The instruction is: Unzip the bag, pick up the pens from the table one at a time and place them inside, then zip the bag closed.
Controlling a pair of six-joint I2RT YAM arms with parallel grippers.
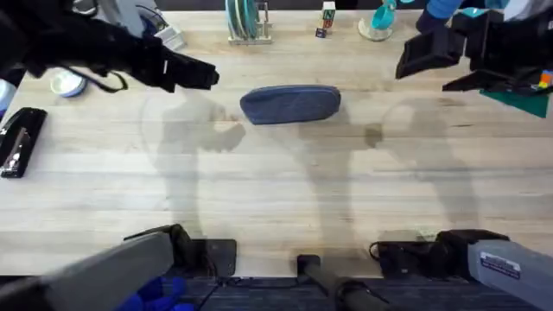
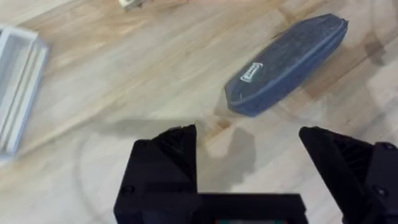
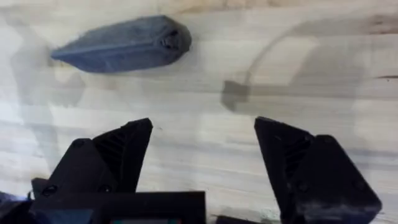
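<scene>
The blue-grey bag [image 1: 289,104] lies zipped shut, lengthwise across the middle of the table [image 1: 276,190]. It also appears in the left wrist view as the bag [image 2: 289,62], and in the right wrist view as the bag [image 3: 124,43]. My left gripper [image 1: 203,76] hangs open in the air to the bag's left, with nothing between its fingers [image 2: 168,149]. To the bag's right, my right gripper [image 1: 410,60] hangs above the table, open and holding nothing, its fingers [image 3: 124,146] wide apart. The pens are out of view.
A black stapler [image 1: 19,141] lies at the left edge, with a white roll [image 1: 65,84] behind it. A wire rack [image 1: 246,26], a small box [image 1: 327,17] and a teal object [image 1: 380,22] line the back edge. A white tray [image 2: 18,87] sits near the left gripper.
</scene>
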